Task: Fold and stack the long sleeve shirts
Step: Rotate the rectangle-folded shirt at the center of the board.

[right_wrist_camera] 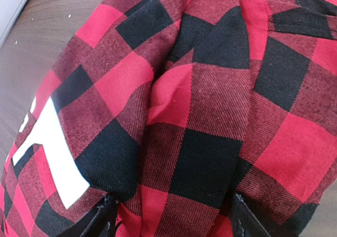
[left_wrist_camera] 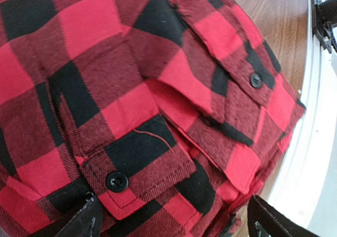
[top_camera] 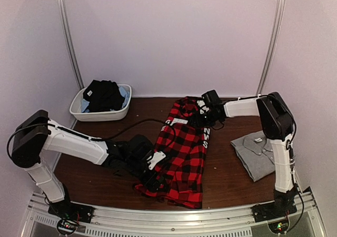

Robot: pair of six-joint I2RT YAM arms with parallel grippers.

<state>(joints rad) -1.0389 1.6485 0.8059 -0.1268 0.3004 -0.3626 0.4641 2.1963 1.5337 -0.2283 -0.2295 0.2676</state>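
**Ana:** Two shirts showed from overhead, yes?

**Ben:** Yes. The flannel shirt (top_camera: 181, 158) lay folded lengthwise in the middle of the table (top_camera: 226, 179). The grey shirt (top_camera: 256, 152) sat folded to its right, well apart, which I'd judge made it the base of the stack. A white tub (top_camera: 105, 115) with dark clothes (top_camera: 102, 95) stood at the far left.

**Ana:** And the arms?

**Ben:** The left gripper (top_camera: 152, 176) was down at the flannel's near end and the right gripper (top_camera: 202, 120) at its far end. That was probably one to each end, so the cloth could be drawn flat.

**Ana:** What did the left wrist view give?

**Ben:** Its jaws stood wide apart over a flap with a black button (left_wrist_camera: 117, 181), and nothing was pinched. The white rail (left_wrist_camera: 316, 116) lay just past the cloth, so that end sat close to the table's edge.

**Ana:** The right wrist view?

**Ben:** The jaws were parted there too, straddling a raised ridge of check cloth beside the white lettering (right_wrist_camera: 52, 152). They looked unclosed, placed to nip that ridge.

**Ana:** So the fold?

**Ben:** Already begun on the flannel, by my reading.
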